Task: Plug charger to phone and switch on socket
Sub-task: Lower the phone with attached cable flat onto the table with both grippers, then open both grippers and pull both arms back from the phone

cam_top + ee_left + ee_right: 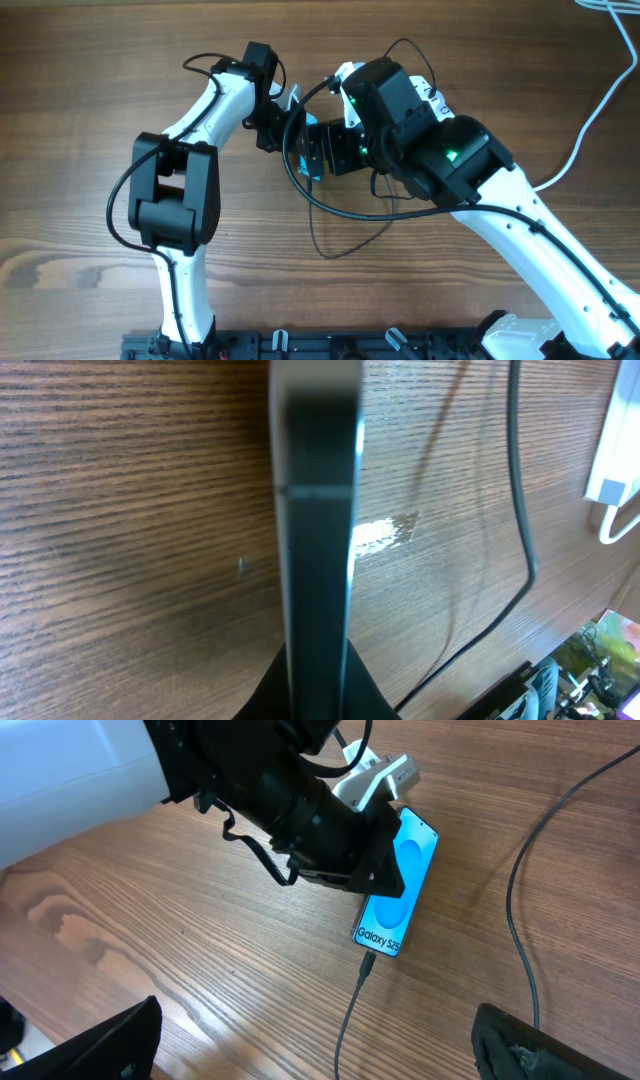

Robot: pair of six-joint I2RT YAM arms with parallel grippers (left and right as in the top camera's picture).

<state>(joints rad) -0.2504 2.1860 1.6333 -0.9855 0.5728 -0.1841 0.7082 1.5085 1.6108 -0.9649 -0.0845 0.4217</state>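
Teal-and-white phone (400, 890), black charger (347, 1015), brown, dark-streaked wood-grain table (180, 970)

Robot lab: arms (200, 115) over wooden table (60, 80)

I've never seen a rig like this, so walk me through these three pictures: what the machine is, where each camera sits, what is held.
The machine is a two-armed robot at a wooden table. One picture looks down from above; the other two come from a camera on each wrist. The left gripper clamps the phone, its lit screen showing. The thin black charger meets the phone's bottom edge and looks plugged in. The right gripper hangs open, holding nothing.
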